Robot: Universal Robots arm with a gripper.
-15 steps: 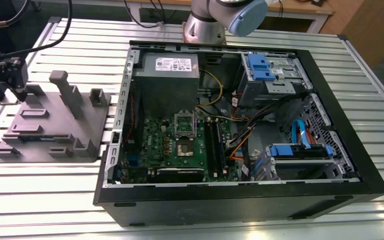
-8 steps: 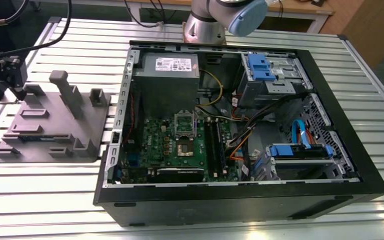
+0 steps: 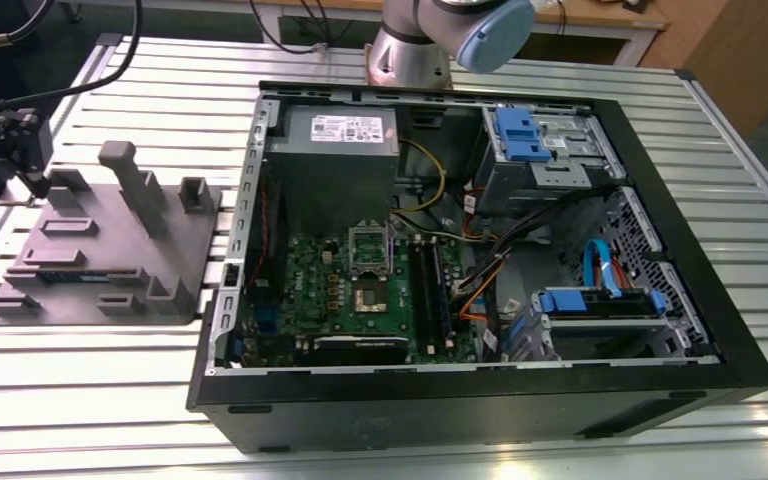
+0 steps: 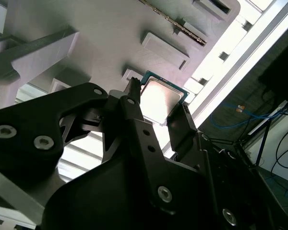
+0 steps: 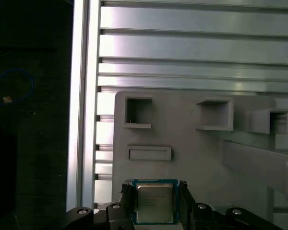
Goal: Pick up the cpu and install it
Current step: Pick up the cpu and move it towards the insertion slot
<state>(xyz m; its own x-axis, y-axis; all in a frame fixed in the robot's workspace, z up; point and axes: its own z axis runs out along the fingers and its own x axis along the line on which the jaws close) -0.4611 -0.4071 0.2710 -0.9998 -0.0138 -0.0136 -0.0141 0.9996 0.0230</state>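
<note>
The cpu (image 5: pixel 154 203) is a small square chip with a silvery top and a green rim, held in my gripper above the corner of a grey moulded fixture (image 5: pixel 197 153). In both wrist views my gripper (image 5: pixel 155 188) has one black finger against each side edge of the cpu (image 4: pixel 158 98), shut on it. The exterior view places the gripper (image 3: pixel 35 185) low over the fixture's (image 3: pixel 104 250) far corner, at that view's left. The green motherboard (image 3: pixel 357 290) with its open socket (image 3: pixel 365 292) lies inside the computer case (image 3: pixel 491 400).
The open black case holds a grey power supply (image 3: pixel 337 150), blue drive brackets (image 3: pixel 518 135) and loose cables (image 3: pixel 491 270). Posts and blocks rise from the fixture (image 3: pixel 137 190). The slatted aluminium table (image 3: pixel 77 380) ends just beyond the fixture. The arm's base (image 3: pixel 411 50) stands behind the case.
</note>
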